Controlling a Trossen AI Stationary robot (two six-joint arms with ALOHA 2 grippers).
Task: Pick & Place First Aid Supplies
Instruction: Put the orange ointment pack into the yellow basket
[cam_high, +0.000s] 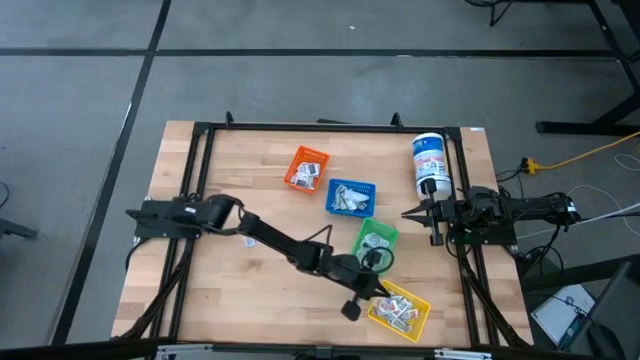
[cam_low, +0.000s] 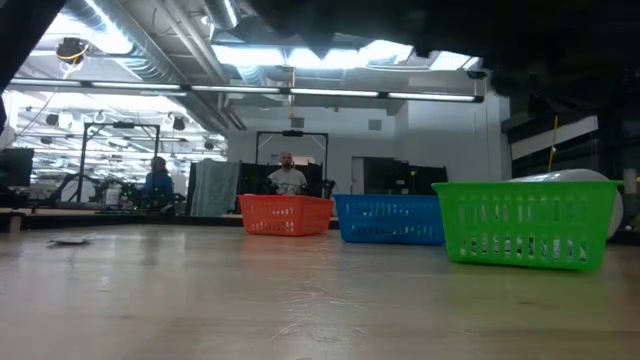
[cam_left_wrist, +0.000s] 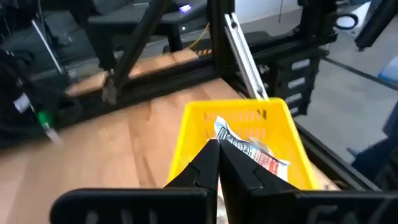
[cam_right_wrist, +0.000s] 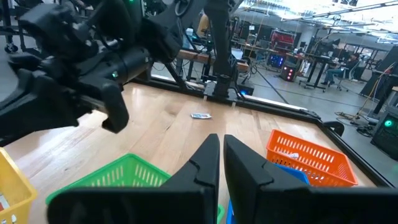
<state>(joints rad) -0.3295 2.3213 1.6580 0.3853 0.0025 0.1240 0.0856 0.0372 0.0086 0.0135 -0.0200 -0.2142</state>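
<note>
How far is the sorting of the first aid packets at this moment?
Done, it seems: packets already lie in the orange bin, blue bin and yellow bin. In hand: the left pincer is shut on a packet above the yellow bin. Left: that packet is not yet released, and one stray packet lies on the table. The right pincer waits at the table's right side.

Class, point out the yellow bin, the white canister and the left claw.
yellow bin (cam_left_wrist: 200, 121): left wrist view, far wall.
white canister (cam_high: 430, 163): high view, blue label.
left claw (cam_left_wrist: 218, 163): left wrist view, between shut fingertips.
</note>
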